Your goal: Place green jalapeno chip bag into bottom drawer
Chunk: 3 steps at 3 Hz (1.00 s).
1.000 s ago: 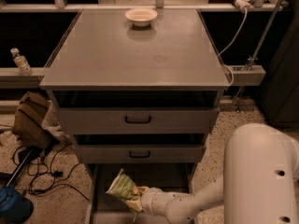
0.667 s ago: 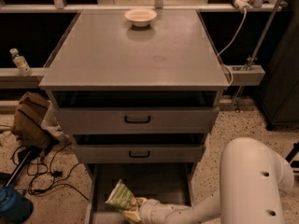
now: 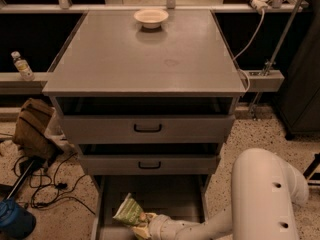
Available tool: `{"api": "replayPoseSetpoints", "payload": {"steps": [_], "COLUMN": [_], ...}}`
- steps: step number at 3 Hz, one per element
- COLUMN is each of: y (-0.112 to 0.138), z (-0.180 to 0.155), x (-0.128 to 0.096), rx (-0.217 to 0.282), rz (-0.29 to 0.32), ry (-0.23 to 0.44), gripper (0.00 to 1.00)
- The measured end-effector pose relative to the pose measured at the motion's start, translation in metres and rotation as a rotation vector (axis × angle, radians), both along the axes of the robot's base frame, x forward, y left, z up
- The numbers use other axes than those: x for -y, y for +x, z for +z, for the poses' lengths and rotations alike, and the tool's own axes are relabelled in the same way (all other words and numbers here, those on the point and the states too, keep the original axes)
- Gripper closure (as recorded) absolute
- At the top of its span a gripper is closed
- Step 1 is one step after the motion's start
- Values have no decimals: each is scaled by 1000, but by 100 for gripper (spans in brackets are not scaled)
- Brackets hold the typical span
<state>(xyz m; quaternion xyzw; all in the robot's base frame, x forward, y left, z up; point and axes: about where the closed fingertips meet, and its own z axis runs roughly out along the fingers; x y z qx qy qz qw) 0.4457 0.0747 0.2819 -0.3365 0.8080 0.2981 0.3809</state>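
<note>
The chip bag (image 3: 129,213) has sunk a little lower into the open bottom drawer (image 3: 170,196) than a moment ago. The gripper (image 3: 141,226), low at the drawer's front and partly cut off by the picture's edge, pinches the bag's lower corner, holding it tilted. The bag's print is too blurred to read.

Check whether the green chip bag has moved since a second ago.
Yes. The green jalapeno chip bag, in the gripper over the bottom drawer, is now lower, farther from the middle drawer's handle.
</note>
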Motion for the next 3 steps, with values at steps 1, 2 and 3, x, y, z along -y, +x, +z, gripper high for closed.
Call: {"api": "replayPoseSetpoints", "payload": {"steps": [1,2,3], "y": [0,9,24], "z": [-30,-52,-86], "x": [5,23,46], "rx": [21,73,61], "rz": [-49,-138,-229], "ry": [-51,-133,-206], "gripper": [100,100,100]}}
